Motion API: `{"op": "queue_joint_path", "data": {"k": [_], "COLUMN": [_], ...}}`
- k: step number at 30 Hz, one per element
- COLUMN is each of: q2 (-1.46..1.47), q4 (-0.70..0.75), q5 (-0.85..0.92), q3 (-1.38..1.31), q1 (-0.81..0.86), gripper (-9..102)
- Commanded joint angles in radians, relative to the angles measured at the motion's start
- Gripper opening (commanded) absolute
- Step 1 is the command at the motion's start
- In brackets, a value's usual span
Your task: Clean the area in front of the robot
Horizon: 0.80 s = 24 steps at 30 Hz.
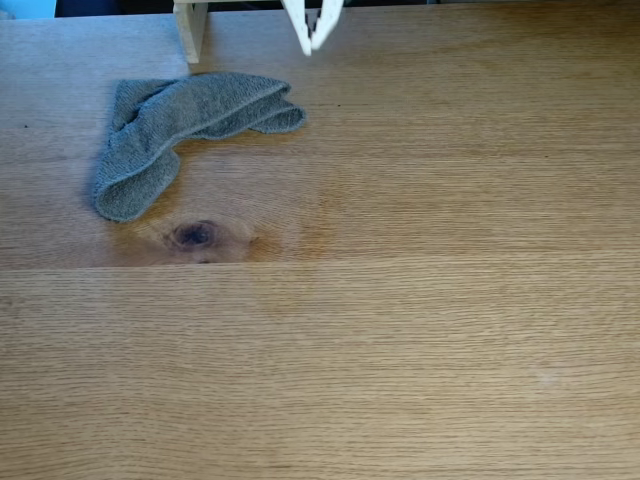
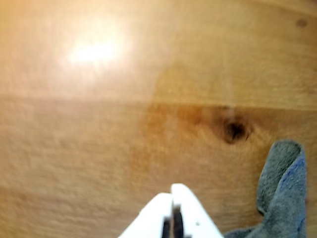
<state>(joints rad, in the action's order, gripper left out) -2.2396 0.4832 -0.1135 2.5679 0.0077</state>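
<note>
In the fixed view, the white gripper (image 1: pixel 312 45) enters from the top edge with its two fingertips nearly touching and nothing between them. A grey terry cloth (image 1: pixel 180 125) lies crumpled and folded on the oak tabletop (image 1: pixel 420 320), below and to the left of the gripper and apart from it. A dark oval knot (image 1: pixel 195 235) sits just below the cloth's lower lobe. A pale wooden post (image 1: pixel 190 30) stands at the top edge, left of the gripper. No wiping looks begun: the cloth is not held, so the grasp and the whole sweep are probably left to do. To the right and below, the tabletop lies broad and bare, giving ample room for a stroke; the post is the one obstacle near the cloth.

In the wrist view, blurred, the gripper (image 2: pixel 172 191) rises from the bottom edge, its fingers together and empty. The cloth (image 2: pixel 282 193) hangs at the right edge, close beside it, the knot (image 2: pixel 235 130) just above. A bright glare marks the wood at upper left.
</note>
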Motion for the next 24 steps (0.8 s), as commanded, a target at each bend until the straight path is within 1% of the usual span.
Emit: {"op": "queue_joint_path", "data": {"k": [1, 7, 9, 15, 19, 22, 24], "q2": [-0.153, -0.339, -0.425, -0.792, -0.943, -1.046, -1.063], "q4": [0.015, 0.314, 0.347, 0.345, 0.428, 0.526, 0.569], "q5": [-0.067, -0.147, -0.144, -0.064, -0.037, -0.02, -0.008], "q3": [-0.009, 0.021, 0.091, 0.433, 0.615, 0.704, 0.749], "q1": [0.035, 0.106, 0.137, 0.152, 0.121, 0.092, 0.077], "gripper": [0, 0, 0, 0, 0, 0, 0]}}
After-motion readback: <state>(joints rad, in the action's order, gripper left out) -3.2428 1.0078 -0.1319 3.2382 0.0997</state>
